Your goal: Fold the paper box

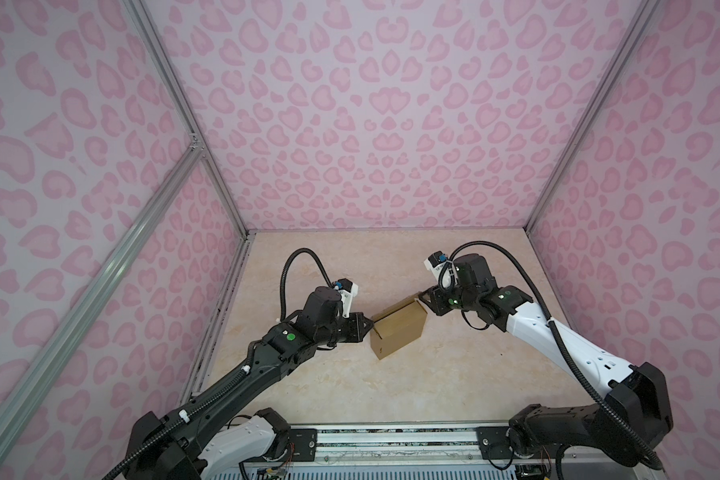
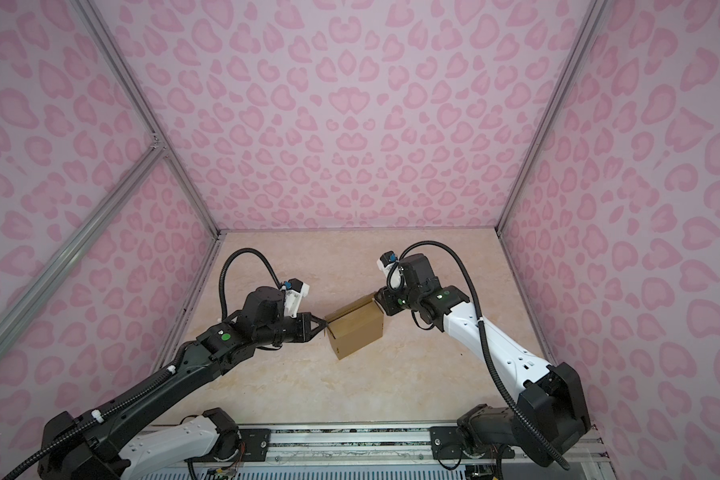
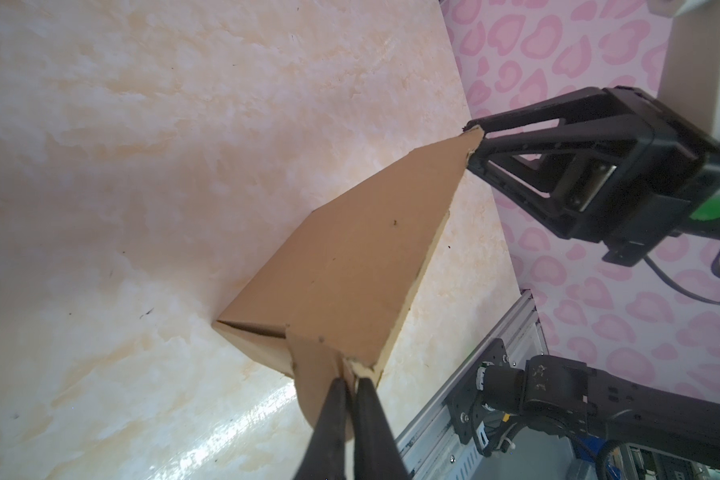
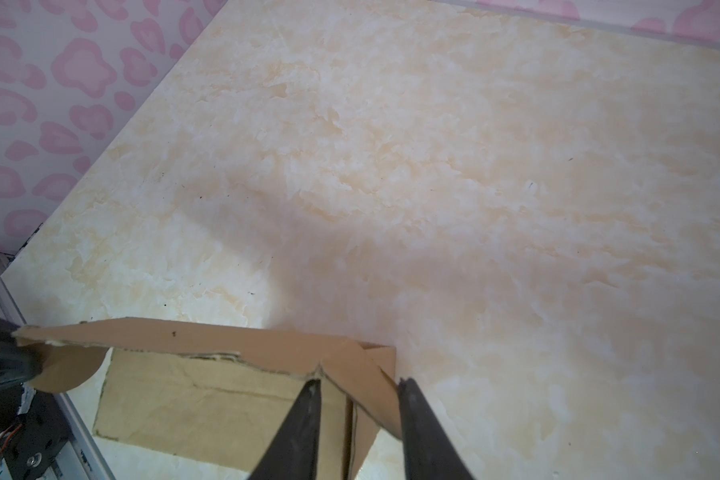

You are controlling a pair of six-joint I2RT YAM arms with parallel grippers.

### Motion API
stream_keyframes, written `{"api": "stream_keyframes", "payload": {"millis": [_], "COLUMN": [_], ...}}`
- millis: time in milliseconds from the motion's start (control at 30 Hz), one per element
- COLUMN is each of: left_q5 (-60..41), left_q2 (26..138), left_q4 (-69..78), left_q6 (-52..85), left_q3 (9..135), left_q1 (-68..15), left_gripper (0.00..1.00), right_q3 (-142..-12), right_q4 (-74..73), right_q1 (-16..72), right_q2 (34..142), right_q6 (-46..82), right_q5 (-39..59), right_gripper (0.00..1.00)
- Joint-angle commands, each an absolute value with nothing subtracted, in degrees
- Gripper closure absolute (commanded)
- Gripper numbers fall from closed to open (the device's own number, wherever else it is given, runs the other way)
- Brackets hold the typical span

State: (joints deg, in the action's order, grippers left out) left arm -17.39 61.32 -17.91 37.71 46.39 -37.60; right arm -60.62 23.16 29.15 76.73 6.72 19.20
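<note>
There is one paper box point(image 1: 400, 332) and there are two grippers. The box stands near the middle of the marbled table point(image 1: 433, 386), between them, with its long axis running from near left to far right in both top views and its lifted lid panel sloping like a roof. The left gripper point(image 3: 350, 380) is clenched on one end corner of the lid, while the right gripper point(image 4: 359, 380) has its jaws apart around the flap at the opposite corner, and I cannot tell whether they press it.

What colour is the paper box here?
Plain brown, unprinted paper box; shows best in the left wrist view.
</note>
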Motion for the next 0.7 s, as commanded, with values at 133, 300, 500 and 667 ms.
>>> {"api": "stream_keyframes", "payload": {"millis": [133,300,500,667], "left_q5": [-17.49,-17.4,-17.51,-17.73], "left_q2": [61.37,61.53,62.11,62.44], "left_q4": [-18.02,-18.36,-18.99,-19.37], "left_q6": [37.0,36.91,37.59,38.33], "left_q3": [46.57,46.92,48.07,48.61], "left_q1": [-37.6,-37.58,-37.59,-37.6], "left_gripper": [0.89,0.88,0.88,0.9], "right_q3": [-59.94,-59.59,-60.29,-61.29], "right_q4": [23.6,24.22,25.61,27.27], "right_q1": [29.64,30.24,31.5,32.56], "right_q2": [76.17,76.11,76.22,76.09], "right_q6": [6.76,6.83,6.95,7.77], "right_q5": [19.73,19.71,19.03,17.69], "right_gripper": [0.77,0.82,0.87,0.89]}}
